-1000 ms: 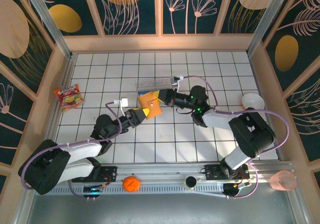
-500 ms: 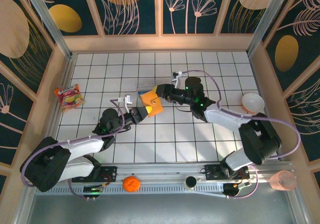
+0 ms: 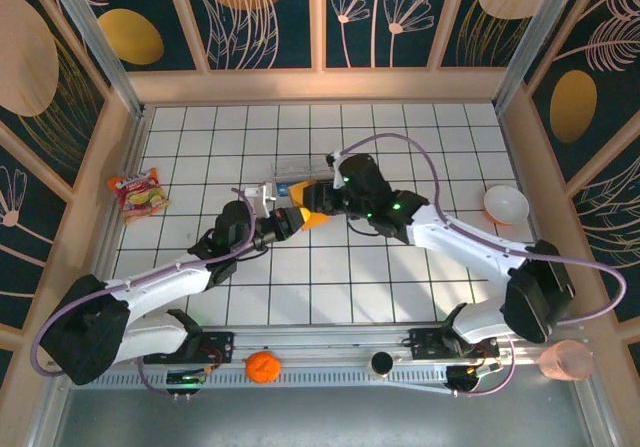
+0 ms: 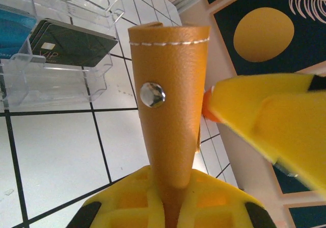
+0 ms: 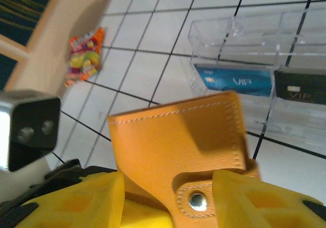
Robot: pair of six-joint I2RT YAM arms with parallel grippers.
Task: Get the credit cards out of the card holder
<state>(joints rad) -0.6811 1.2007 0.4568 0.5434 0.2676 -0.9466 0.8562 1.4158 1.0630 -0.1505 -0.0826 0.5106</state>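
Change vs. half a second back: the left arm has stretched further out and the right wrist has swung in toward it. The two sets of fingers now sit close together above the bench point(image 3: 420, 267).

Left fingers point(image 3: 289, 221): clamped on the near end of the card holder point(image 4: 170, 85).
Right fingers point(image 3: 317, 198): apart, one on each side of the holder's strap tab point(image 5: 204, 200). Cannot tell whether they press on it.

Card holder: orange-tan grained leather, pale stitching along the edge, one silver snap stud point(image 4: 153, 94). In the left wrist view it stands straight out from the left fingers, long axis in line with them, stitched edge farthest from the fingertips. In the right wrist view the tab is nearest the right fingertips and the stitched edge lies away from them, slightly tilted.

Container: clear plastic box point(image 5: 239, 39) on the bench, beyond the holder as seen from both sets of fingers. Inside, in neighbouring compartments, stand a blue card point(image 5: 234, 79) and a dark card point(image 5: 300, 91), both upright and marked VIP.
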